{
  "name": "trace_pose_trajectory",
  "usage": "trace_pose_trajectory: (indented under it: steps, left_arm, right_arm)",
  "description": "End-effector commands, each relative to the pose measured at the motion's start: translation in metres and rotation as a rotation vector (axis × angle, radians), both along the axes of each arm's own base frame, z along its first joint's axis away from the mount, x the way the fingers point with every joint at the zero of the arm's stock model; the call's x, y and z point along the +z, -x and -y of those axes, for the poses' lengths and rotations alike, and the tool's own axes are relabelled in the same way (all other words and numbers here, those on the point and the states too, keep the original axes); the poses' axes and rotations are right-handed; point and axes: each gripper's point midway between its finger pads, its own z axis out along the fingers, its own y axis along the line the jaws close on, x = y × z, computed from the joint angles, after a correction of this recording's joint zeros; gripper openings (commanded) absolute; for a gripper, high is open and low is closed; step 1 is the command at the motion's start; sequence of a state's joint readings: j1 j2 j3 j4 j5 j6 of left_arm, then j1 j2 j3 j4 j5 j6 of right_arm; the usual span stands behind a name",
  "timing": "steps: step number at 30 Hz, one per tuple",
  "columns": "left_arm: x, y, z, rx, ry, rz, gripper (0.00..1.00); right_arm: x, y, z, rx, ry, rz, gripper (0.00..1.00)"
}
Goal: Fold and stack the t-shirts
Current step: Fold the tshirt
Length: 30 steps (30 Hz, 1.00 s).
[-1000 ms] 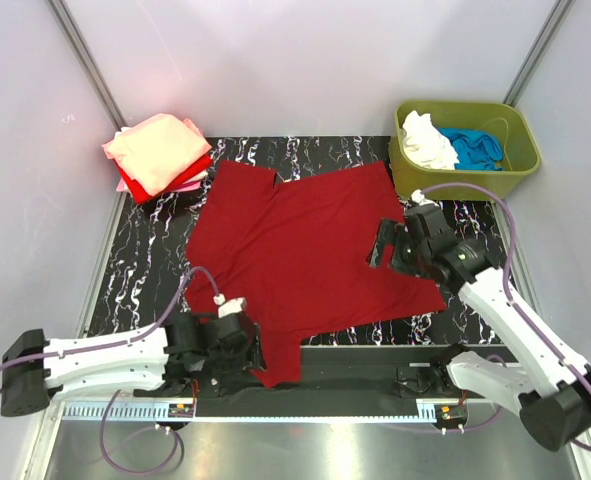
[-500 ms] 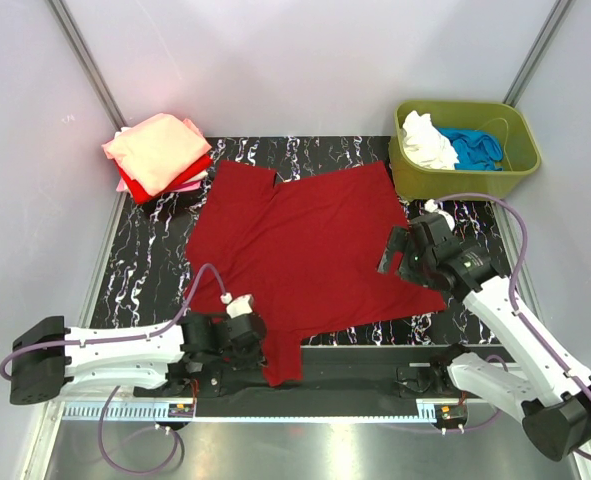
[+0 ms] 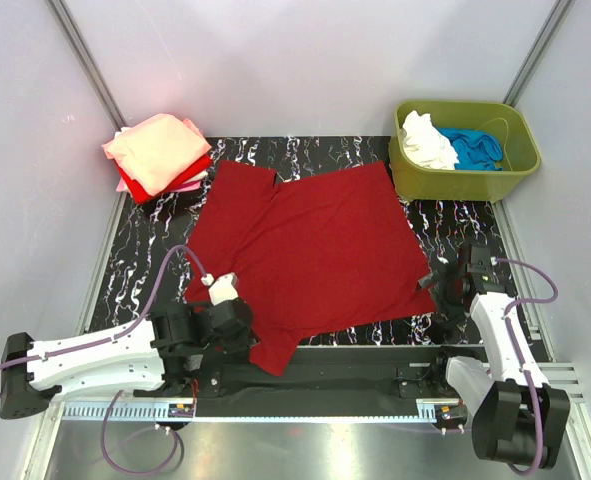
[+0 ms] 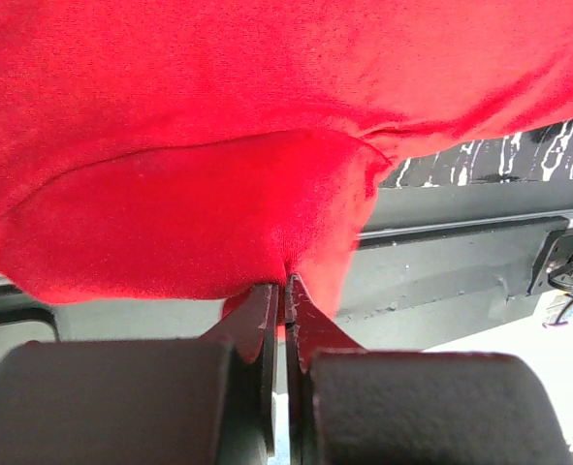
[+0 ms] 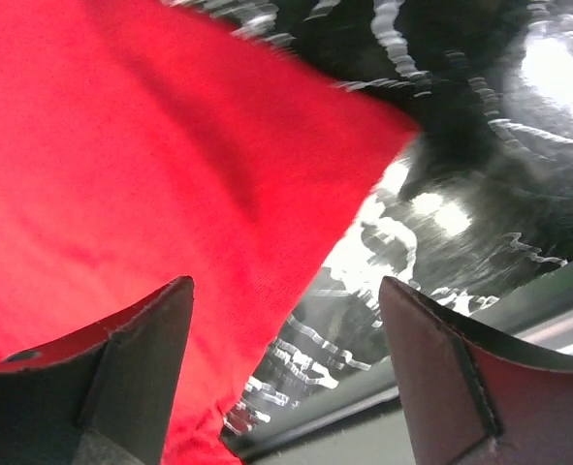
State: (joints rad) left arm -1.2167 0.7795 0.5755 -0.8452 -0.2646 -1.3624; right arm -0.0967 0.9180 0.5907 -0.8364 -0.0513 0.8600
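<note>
On table centre: the dark red t-shirt (image 3: 310, 250) lies spread out and mostly smooth on the black marbled table (image 3: 140, 270). Its near-left portion reaches the table's near edge.
Left gripper (image 4: 284, 289): fully closed, pinching a fold of the dark red t-shirt at its near-left edge. In the left wrist view the fabric bunches up from the pinch point, and both fingers (image 4: 257, 320) press flat together.
Left arm: set low along the near edge of the table, wrist at the shirt's near-left portion.
Right gripper (image 5: 286, 320): jaws wide apart, holding nothing. It is positioned over the shirt's near-right corner, and that corner shows between the two fingers in the right wrist view. Contact with the cloth cannot be determined.
Right arm: drawn back at the near-right side of the table.
Folded stack (image 3: 160, 155): far-left corner of the table, with a salmon-pink tee on top and bright red and pink layers beneath. It sits apart from the dark red t-shirt.
Olive-green tub (image 3: 455, 185): far-right corner. It contains a crumpled white tee (image 3: 425, 140) and a crumpled blue tee (image 3: 475, 148).
</note>
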Motion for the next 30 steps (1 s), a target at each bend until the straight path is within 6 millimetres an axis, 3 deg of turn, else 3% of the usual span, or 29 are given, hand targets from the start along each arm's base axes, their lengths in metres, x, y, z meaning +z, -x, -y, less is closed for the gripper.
trace_pose_trajectory:
  steps: [1, 4, 11, 14, 18, 22, 26, 30]
  left_arm:
    - [0.001, -0.007, -0.006, 0.025, 0.001, 0.041, 0.0]
    - [-0.002, -0.006, -0.009, 0.029, 0.007, 0.038, 0.0]
    - [-0.005, -0.008, -0.013, 0.029, 0.008, 0.044, 0.0]
    - [-0.005, -0.009, -0.014, 0.031, 0.009, 0.046, 0.0]
    - [-0.006, -0.011, -0.018, 0.038, 0.003, 0.053, 0.0]
    - [-0.008, -0.01, -0.023, 0.051, 0.002, 0.05, 0.0]
    - [-0.003, -0.01, -0.027, 0.066, 0.014, 0.054, 0.0]
    - [0.01, -0.009, -0.034, 0.07, 0.006, 0.061, 0.0]
  right_arm:
    - [-0.013, -0.009, 0.007, -0.09, -0.044, 0.032, 0.82]
    - [-0.022, -0.009, 0.026, -0.147, -0.015, 0.02, 0.77]
    - [-0.021, -0.023, 0.053, -0.273, -0.02, 0.077, 0.65]
    - [-0.035, -0.025, 0.051, -0.261, -0.05, 0.029, 0.64]
    - [-0.069, -0.015, 0.04, -0.251, -0.105, -0.05, 0.58]
    - [-0.069, -0.019, 0.039, -0.236, -0.115, -0.036, 0.42]
    - [-0.055, -0.022, 0.038, -0.232, -0.11, 0.019, 0.11]
    - [-0.04, -0.018, 0.027, -0.212, -0.153, 0.055, 0.0]
